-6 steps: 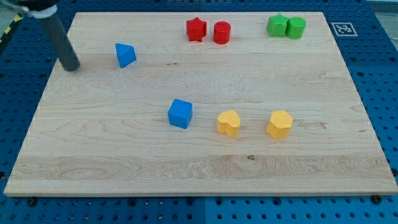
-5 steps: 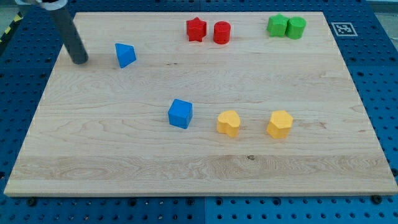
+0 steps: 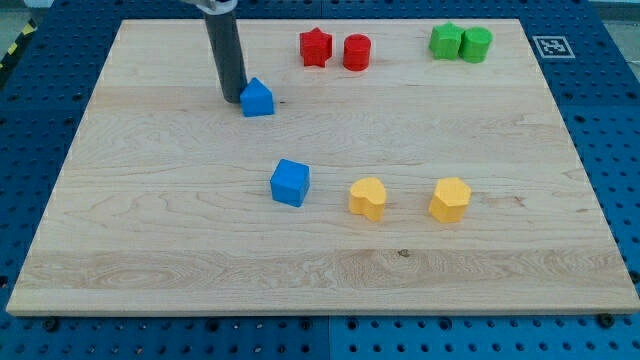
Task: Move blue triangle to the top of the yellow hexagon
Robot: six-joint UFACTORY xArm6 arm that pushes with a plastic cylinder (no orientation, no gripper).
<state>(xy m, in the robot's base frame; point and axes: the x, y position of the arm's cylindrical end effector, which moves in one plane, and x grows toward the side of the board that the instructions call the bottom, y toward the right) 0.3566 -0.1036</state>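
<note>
Worktop (image 3: 150,240): pale wooden board with visible grain, on a blue perforated base; a black-and-white marker tag (image 3: 550,46) sits off its 1 o'clock corner.
Rod: dark, straight, coming down from 11 o'clock; my tip (image 3: 232,98) rests on the board, touching or just beside the blue triangle at its 9 o'clock side.
Gripper: the arm carries none, so nothing opens or closes.
Blue cube (image 3: 290,183): near centre, at 5 o'clock from the triangle, well apart.
Yellow hexagon (image 3: 450,199): at 4 o'clock from the triangle, far off.
Yellow block (image 3: 367,198): rounded, between cube and hexagon.
Green pair (image 3: 460,42): touching, at 1 o'clock.
Red star (image 3: 316,47), red cylinder (image 3: 357,52): side by side, at 12 o'clock.
Blue triangle (image 3: 258,98): small, matte, peaked top, at 11 o'clock on the board.
</note>
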